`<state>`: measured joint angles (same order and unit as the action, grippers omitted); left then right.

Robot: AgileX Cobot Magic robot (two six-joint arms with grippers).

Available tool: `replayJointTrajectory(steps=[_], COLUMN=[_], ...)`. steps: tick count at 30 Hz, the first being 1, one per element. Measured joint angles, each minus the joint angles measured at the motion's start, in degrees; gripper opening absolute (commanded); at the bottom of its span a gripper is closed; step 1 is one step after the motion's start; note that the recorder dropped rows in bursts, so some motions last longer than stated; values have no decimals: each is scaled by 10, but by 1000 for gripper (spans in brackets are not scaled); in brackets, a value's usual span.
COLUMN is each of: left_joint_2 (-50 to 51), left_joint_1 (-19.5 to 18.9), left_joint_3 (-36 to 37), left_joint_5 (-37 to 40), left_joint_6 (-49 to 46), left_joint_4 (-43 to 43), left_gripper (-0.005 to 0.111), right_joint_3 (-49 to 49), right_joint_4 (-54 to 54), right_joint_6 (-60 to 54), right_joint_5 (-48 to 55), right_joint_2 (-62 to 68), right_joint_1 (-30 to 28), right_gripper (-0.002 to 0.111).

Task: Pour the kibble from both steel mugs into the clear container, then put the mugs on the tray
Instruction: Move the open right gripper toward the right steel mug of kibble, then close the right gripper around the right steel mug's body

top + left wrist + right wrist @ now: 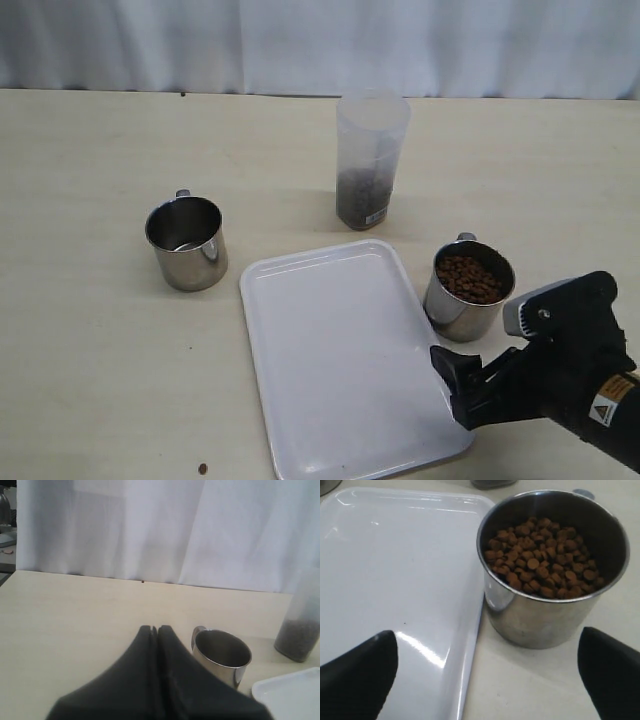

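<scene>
Kibble (470,278) in full mug (455,315) just beside tray (340,360), awaiting pour. Right gripper (455,388) low, fingers wide to straddle it, w/o contact yet. Left gripper (155,630) pinched shut, empty, nr empty mug (186,243). Clear container (370,160) part-filled beyond tray.

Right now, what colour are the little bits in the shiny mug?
Brown. The kibble in the steel mug shows best in the right wrist view.
</scene>
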<state>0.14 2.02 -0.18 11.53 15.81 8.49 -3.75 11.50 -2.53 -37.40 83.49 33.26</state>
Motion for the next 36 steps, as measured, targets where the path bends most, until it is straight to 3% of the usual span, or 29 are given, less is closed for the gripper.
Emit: replayJointTrajectory(steps=[13, 36], left_joint_2=[0, 0], left_joint_1=[0, 0], left_joint_3=[0, 0], left_joint_5=[0, 0], left_joint_6=[0, 0], left_joint_4=[0, 0], left_gripper=[0, 0], right_joint_3=[-25, -28], right_joint_4=[51, 78], right_joint_6=[-54, -65], right_joint_5=[0, -102], right_joint_2=[41, 129], right_joint_1=[0, 1], right_gripper=[100, 100])
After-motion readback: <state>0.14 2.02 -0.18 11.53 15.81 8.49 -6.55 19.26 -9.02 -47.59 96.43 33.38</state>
